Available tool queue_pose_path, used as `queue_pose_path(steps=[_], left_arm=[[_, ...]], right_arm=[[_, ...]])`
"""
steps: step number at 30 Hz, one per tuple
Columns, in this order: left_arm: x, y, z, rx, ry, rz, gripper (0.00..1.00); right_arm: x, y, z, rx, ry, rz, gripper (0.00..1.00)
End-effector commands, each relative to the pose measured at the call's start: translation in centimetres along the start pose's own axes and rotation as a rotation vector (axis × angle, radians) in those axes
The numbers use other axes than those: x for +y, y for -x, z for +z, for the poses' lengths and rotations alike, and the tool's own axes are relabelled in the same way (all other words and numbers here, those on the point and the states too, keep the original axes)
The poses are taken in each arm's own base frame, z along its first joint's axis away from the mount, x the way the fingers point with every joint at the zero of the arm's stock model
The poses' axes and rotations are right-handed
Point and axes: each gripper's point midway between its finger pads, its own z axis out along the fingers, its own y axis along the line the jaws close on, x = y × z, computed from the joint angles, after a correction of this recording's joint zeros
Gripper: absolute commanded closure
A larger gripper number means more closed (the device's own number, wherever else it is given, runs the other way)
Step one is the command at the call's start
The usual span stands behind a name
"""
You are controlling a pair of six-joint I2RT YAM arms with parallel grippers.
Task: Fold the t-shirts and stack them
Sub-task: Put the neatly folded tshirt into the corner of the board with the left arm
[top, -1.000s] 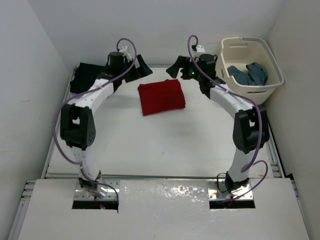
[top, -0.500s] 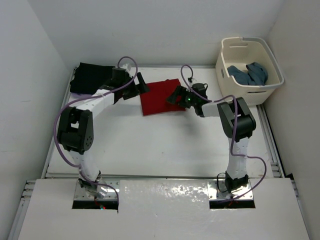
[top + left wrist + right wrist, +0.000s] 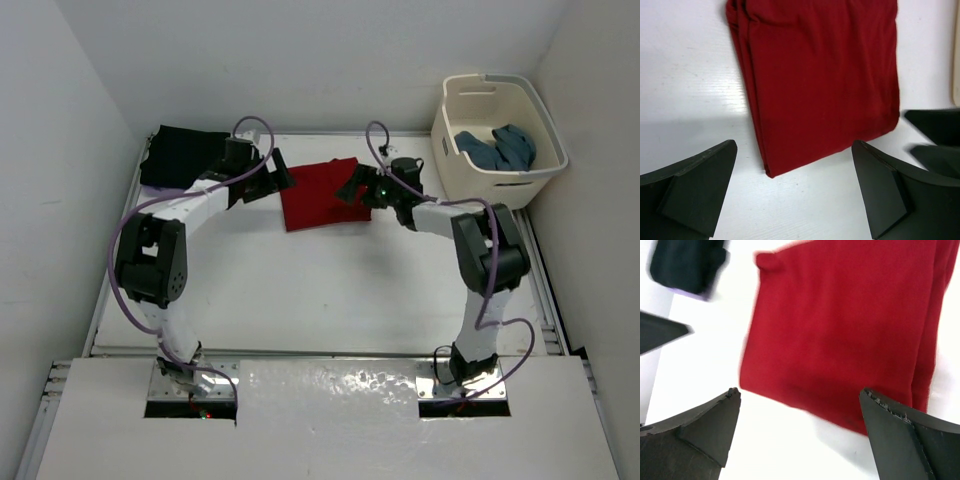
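Note:
A folded red t-shirt [image 3: 318, 196] lies flat at the back middle of the table, also filling the left wrist view [image 3: 820, 75] and the right wrist view [image 3: 840, 325]. My left gripper [image 3: 279, 180] is above its left edge, open, nothing between the fingers [image 3: 794, 144]. At the shirt's right edge my right gripper [image 3: 354, 189] is open and empty too [image 3: 800, 390]. A folded black t-shirt [image 3: 180, 155] lies at the back left corner. A teal blue t-shirt [image 3: 498, 147] is crumpled inside the basket.
The cream laundry basket [image 3: 546, 168] stands at the back right corner by the wall. White walls close in the table on the left, back and right. Purple cables loop over both arms.
Both arms dropped from a raised pose toward the table, one at each side of the red t-shirt. Over the last half second the right arm shifted slightly back. Both grippers stayed open.

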Motion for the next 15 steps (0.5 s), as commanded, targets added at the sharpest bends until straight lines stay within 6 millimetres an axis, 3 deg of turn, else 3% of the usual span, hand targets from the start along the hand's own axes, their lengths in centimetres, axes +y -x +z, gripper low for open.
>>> queue_pose_path(steps=[1, 2, 3, 5, 8, 11, 15], left_arm=[[1.3, 1.2, 0.6, -0.028, 0.067, -0.002, 0.00], [1.6, 1.0, 1.0, -0.020, 0.077, -0.006, 0.00], [2.1, 0.6, 1.8, -0.007, 0.084, -0.012, 0.00], [2.1, 0.1, 2.7, 0.014, 0.070, -0.022, 0.00], [2.5, -0.5, 4.9, 0.044, 0.070, -0.027, 0.01], [2.6, -0.1, 6.3, 0.039, 0.066, -0.027, 0.01], [2.9, -0.8, 8.3, 0.074, 0.059, -0.023, 0.11]], right_arm=[[3.8, 5.8, -3.7, -0.129, 0.018, -0.183, 0.01], [4.5, 6.5, -5.1, -0.149, 0.010, -0.200, 0.01], [4.0, 5.6, -5.8, -0.140, -0.013, -0.205, 0.01], [4.1, 6.1, -7.6, -0.162, -0.051, -0.232, 0.01], [3.6, 4.4, -9.3, -0.149, -0.078, -0.236, 0.01], [3.6, 3.3, -10.5, -0.138, -0.081, -0.240, 0.01], [3.3, 3.0, -11.7, -0.151, -0.106, -0.252, 0.01]])
